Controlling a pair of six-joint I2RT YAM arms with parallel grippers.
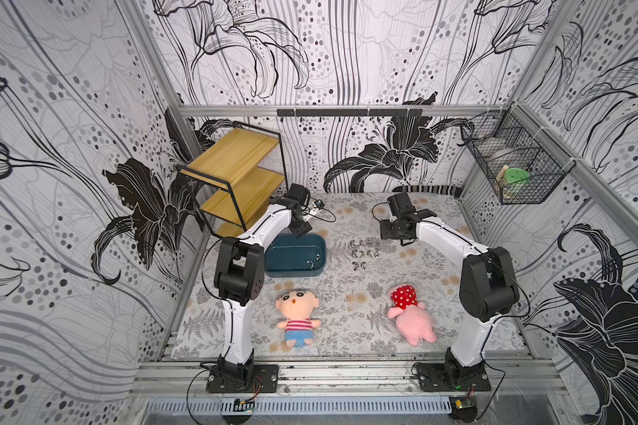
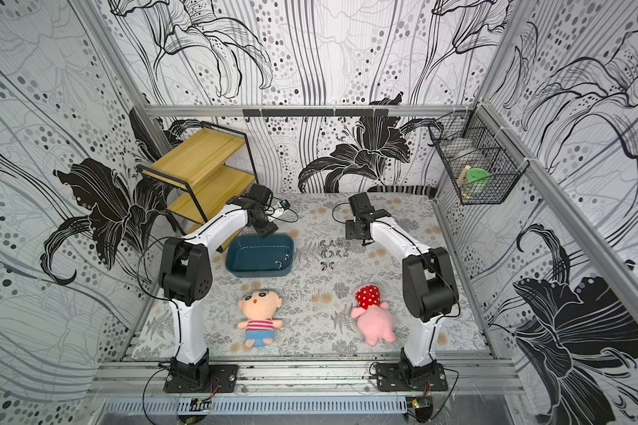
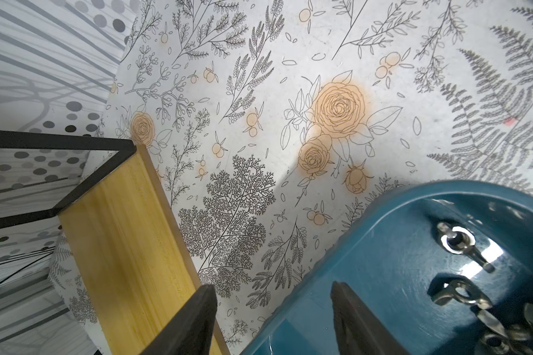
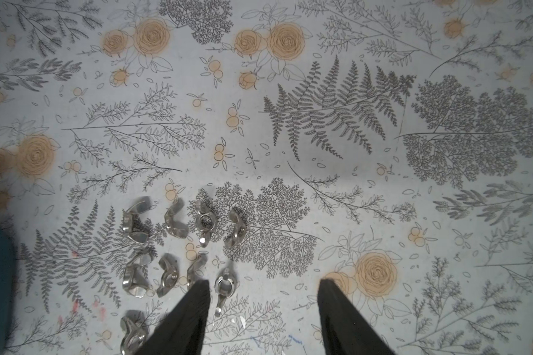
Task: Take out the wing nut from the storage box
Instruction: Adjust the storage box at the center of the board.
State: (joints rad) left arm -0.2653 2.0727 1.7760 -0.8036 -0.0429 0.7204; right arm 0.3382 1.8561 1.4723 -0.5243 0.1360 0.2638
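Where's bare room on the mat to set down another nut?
Bare mat lies between the striped-shirt doll and the pink plush, and behind the loose wing nuts toward the back wall. Crowded: beside the storage box, where those nuts cluster.

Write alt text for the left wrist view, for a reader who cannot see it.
Several silver wing nuts lie inside a dark teal storage box, which is only partly in frame. The left pincer hangs open and empty over the box's rounded corner, beside a black-framed wooden shelf on a floral mat.
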